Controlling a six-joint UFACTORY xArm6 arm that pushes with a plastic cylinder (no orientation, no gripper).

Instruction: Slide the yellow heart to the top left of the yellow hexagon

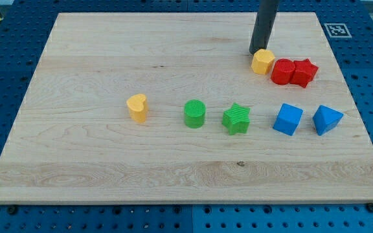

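Observation:
The yellow heart lies on the wooden board, left of centre. The yellow hexagon sits near the view's top right, far to the right of the heart and higher up. My tip is at the lower end of the dark rod, right at the hexagon's upper left edge, touching it or nearly so. It is far from the heart.
A red cylinder and a red star sit just right of the hexagon. A green cylinder, a green star, a blue cube and a blue wedge-like block form a row right of the heart.

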